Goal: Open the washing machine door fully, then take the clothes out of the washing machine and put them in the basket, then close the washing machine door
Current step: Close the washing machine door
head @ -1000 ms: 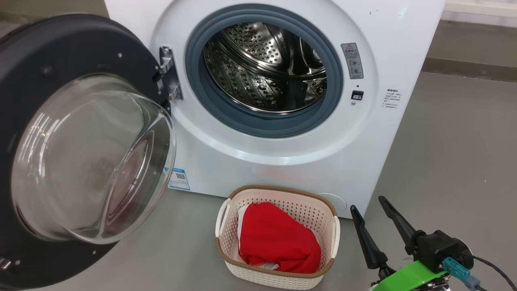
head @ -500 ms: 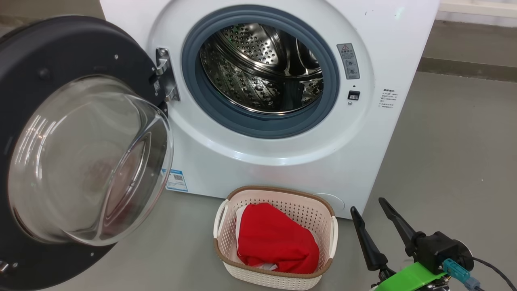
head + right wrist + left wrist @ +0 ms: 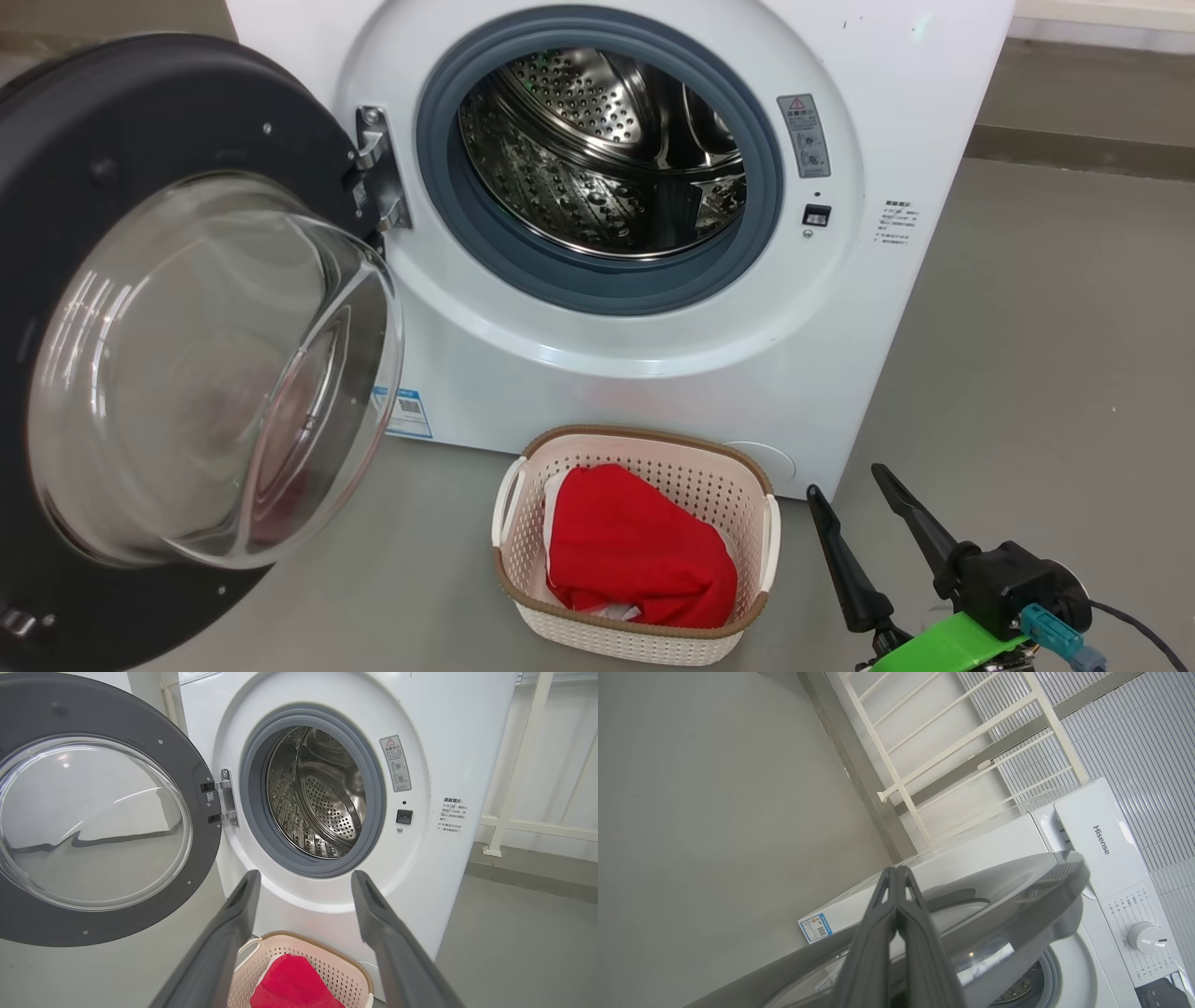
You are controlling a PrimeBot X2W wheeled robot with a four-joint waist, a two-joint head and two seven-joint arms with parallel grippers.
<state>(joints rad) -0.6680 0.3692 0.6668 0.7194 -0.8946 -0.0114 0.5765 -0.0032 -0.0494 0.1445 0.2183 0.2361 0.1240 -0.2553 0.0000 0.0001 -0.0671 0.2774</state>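
The washing machine [image 3: 597, 392] stands ahead with its steel drum [image 3: 597, 159] bare of cloth. The washing machine door [image 3: 140, 103] hangs swung wide to the left, its glass bowl facing me. On the floor in front sits the basket [image 3: 644, 439], holding the red clothes [image 3: 635, 551] with a bit of white cloth under them. My right gripper [image 3: 845, 480] stands open and holds nothing, just right of the basket; in the right wrist view its fingers [image 3: 304, 877] frame the machine front above the basket [image 3: 327, 956]. My left gripper [image 3: 895, 870] is shut, pointing along the door's outer face [image 3: 1017, 882]; contact cannot be told.
Grey floor [image 3: 1046, 373] spreads to the right of the machine. A white railing [image 3: 514, 765] stands behind it by the wall. The open door takes up the left side.
The head camera has shifted slightly. The door has swung slightly toward closing, basket and clothes stay put, and the right gripper remains open in the same spot.
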